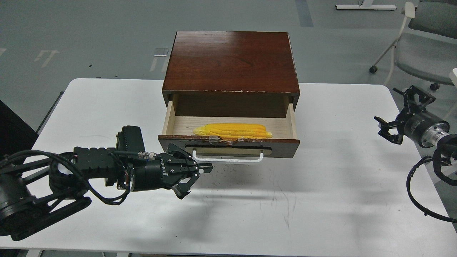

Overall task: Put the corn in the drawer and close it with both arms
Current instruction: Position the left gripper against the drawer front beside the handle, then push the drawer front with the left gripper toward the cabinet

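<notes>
The corn point(232, 131) is bright yellow with ribbed kernel rows, lying on the pale wood inside of the drawer point(228, 144), whose front is dark brown and chipped, with a white bar handle point(228, 158) on a tan oval plate point(228, 151). The cabinet point(231, 61) above has a glossy reddish-brown grain, and the surface point(321, 200) is white with faint dark scuffs. My left hand point(194, 173) is black with white ROBOTIQ lettering; my right hand point(398, 114) is black behind a silver wrist ring point(438, 132).

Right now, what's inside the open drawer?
The yellow corn lies inside the drawer, on the pale wood floor near the front. The floor under the corn and the drawer's back end, tucked beneath the brown cabinet top, are hidden.
</notes>
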### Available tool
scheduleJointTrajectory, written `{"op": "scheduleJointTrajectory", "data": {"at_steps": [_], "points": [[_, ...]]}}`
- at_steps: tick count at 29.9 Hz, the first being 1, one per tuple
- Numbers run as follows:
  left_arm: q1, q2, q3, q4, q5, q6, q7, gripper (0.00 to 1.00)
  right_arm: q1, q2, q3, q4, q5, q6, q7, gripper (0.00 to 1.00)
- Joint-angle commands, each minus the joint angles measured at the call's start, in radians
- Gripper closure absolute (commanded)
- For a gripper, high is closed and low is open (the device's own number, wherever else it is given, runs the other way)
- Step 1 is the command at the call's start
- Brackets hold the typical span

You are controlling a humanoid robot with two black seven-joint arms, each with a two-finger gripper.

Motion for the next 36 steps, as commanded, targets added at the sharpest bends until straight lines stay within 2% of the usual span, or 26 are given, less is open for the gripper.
{"op": "scheduleJointTrajectory", "data": {"at_steps": [1, 10, 36], "points": [[-0.001, -0.002, -0.003, 0.003, 0.000, -0.001, 0.003, 1.00, 0.000, 0.000, 0.000, 0.000, 0.000, 0.000, 0.000, 0.03], [-0.003, -0.019, -0.012, 0.009, 0.000, -0.003, 0.003, 1.00, -0.008, 0.000, -0.001, 0.003, 0.000, 0.003, 0.000, 0.03], [-0.024, -0.100, -0.045, 0.135, 0.000, -0.001, 0.003, 1.00, -0.015, 0.001, -0.001, 0.003, -0.002, 0.003, 0.000, 0.03]]}}
